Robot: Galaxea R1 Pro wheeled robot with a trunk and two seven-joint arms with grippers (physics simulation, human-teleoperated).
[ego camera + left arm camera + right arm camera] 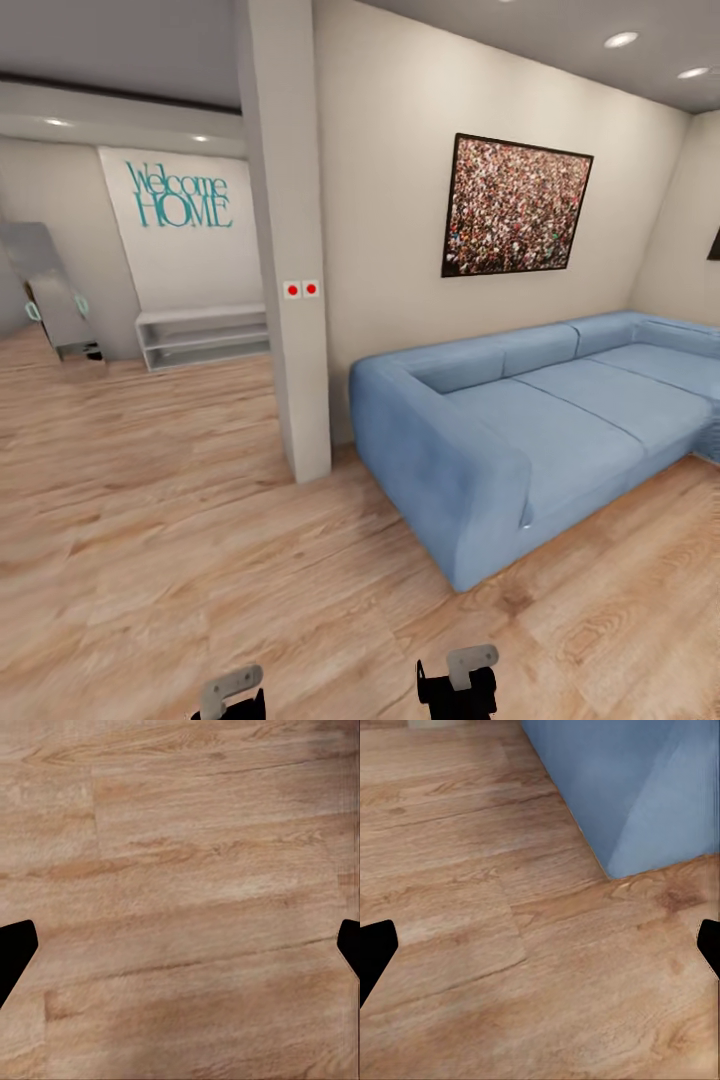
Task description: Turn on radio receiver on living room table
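Living room (200,560) plank floor at 6 o'clock, left claw (180,945) and right claw (540,945) both spread wide over bare boards, holding nothing. Blue sofa (540,420) at 3 o'clock, pillar (290,250) at 12. Beyond: dark picture (515,205), "Welcome HOME" sign (180,195) at 10 o'clock.

You are looking into the living room (300,560), with its light wood plank floor and beige walls. A blue sectional sofa (540,420) stands against the wall at your right, its near arm beside a square pillar, with a dark-framed speckled picture hanging above it. In the right wrist view the sofa's corner (637,795) meets the planks.
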